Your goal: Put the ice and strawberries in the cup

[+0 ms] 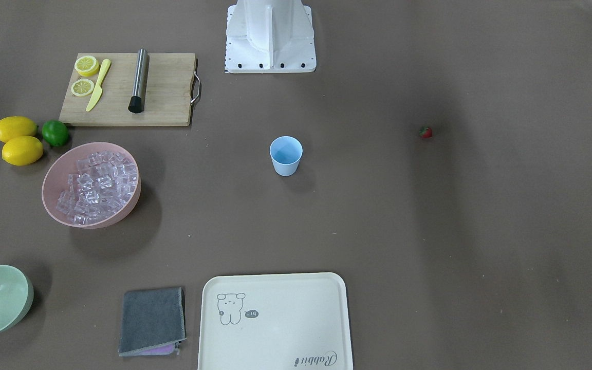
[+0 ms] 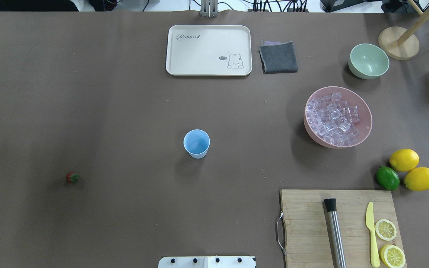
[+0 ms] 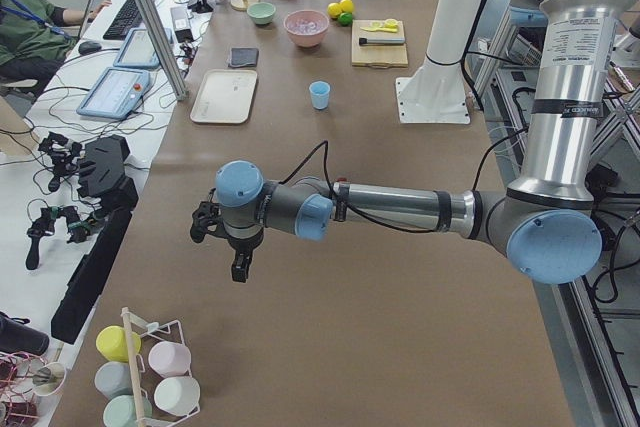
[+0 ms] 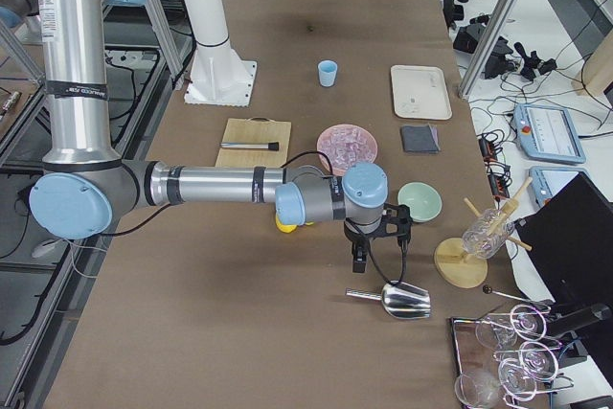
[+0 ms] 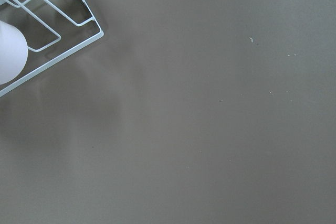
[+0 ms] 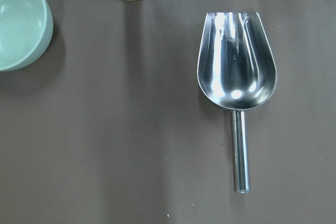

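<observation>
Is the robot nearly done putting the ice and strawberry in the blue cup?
No, nothing is done yet. The cup looks empty. In hand: the right gripper hangs by a metal scoop lying on the table; the left gripper hangs far from the cup. Left to do: the ice all sits in the pink bowl, and the strawberry lies alone on the table.

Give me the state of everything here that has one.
cup: upright, empty
ice: piled in the pink bowl
strawberry: lying loose, apart from the cup
green bowl: upright, empty
tray: flat, bare
scoop: lying flat, empty
lemon halves: cut side up
cloth: folded
left hand: open or shut, cannot tell
right hand: by the scoop; open or shut, cannot tell
</observation>
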Controlling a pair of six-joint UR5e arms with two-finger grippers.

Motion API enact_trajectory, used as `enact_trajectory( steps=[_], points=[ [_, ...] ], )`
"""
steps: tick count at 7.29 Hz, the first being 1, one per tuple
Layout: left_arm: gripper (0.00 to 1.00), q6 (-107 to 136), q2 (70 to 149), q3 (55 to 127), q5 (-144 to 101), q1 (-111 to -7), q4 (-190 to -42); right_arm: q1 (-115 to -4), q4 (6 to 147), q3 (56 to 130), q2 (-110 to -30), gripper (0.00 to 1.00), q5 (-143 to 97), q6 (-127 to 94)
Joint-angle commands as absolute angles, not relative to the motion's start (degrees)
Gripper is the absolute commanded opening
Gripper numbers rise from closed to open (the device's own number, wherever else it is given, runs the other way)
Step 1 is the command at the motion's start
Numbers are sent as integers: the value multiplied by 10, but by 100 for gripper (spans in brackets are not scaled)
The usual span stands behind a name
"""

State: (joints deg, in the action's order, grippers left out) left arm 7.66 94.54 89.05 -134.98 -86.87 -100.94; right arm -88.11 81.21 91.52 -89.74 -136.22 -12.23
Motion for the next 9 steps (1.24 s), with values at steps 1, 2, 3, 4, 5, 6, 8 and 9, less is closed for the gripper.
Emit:
enact_trajectory(
  steps=[1, 2, 3, 4, 5, 6, 8, 9],
  points=[
    [98, 76, 950, 882, -1334, -867, -1011, -882, 812, 922, -899, 100, -1364, -123],
    [98, 77, 949, 881, -1333, -866, -1009, -882, 813, 922, -895, 100, -1362, -123],
    [98, 77, 950, 882, -1333, -866, -1010, -881, 813, 919, -893, 100, -1359, -123],
    [98, 76, 950, 882, -1333, -866, -1010, -881, 813, 920, -894, 100, -1360, -123],
    [98, 76, 950, 881, -1332, -865, -1010, -881, 812, 918, -894, 100, -1359, -120],
    [98, 76, 949, 881, -1332, -866, -1010, -879, 813, 920, -890, 100, -1359, -120],
    [98, 75, 951, 866, -1321, -865, -1013, -867, 813, 920, -891, 100, -1359, -118],
    [98, 75, 953, 867, -1321, -866, -1013, -867, 813, 925, -890, 100, -1363, -118]
  ],
)
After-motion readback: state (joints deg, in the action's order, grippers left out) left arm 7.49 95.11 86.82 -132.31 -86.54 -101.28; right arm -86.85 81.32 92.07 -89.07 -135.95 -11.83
